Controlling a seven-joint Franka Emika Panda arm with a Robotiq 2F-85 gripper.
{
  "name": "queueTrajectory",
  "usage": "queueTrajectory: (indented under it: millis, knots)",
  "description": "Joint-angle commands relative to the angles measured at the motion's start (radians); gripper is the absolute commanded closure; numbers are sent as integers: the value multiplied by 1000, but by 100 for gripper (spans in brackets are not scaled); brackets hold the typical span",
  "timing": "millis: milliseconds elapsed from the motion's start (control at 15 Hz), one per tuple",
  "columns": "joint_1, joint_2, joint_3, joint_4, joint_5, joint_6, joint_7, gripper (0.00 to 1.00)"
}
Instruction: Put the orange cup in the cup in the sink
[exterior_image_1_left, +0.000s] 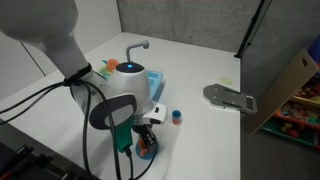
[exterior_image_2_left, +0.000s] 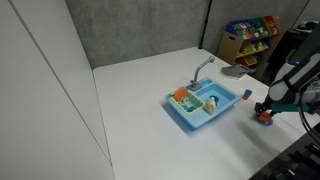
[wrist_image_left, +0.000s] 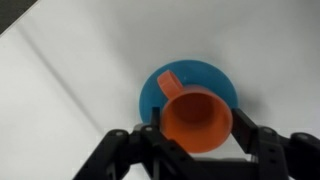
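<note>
Soft, even light fills both exterior views. The white desk (exterior_image_2_left: 130, 100) reads bright without blowing out, and the shadows under things are faint and short. In an exterior view the arm (exterior_image_1_left: 50, 30), close to the lens at 10 o'clock, looms pale and out of focus. All frames are small and grainy, so fine edges smear. The wrist view is the softest: the dark pincer (wrist_image_left: 196, 128) at 6 o'clock is blurred, a faint grey streak crosses the desk from 10 o'clock toward the centre, and the corner at 11 o'clock falls to dull grey.
</note>
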Motion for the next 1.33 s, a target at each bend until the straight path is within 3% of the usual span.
queueTrajectory:
  millis: [0,67,667,1200,1267]
  knots:
    - [18,3,-15,13,19,3,-15,59]
    - [26,-17,-23,3,18,-1,-12,63]
    - [148,-199,-99,-53,-11,-110,25,64]
    - [239,-307,-116,-35,-56,-232,121,64]
    - [205,-264,-85,-22,-41,-192,90,39]
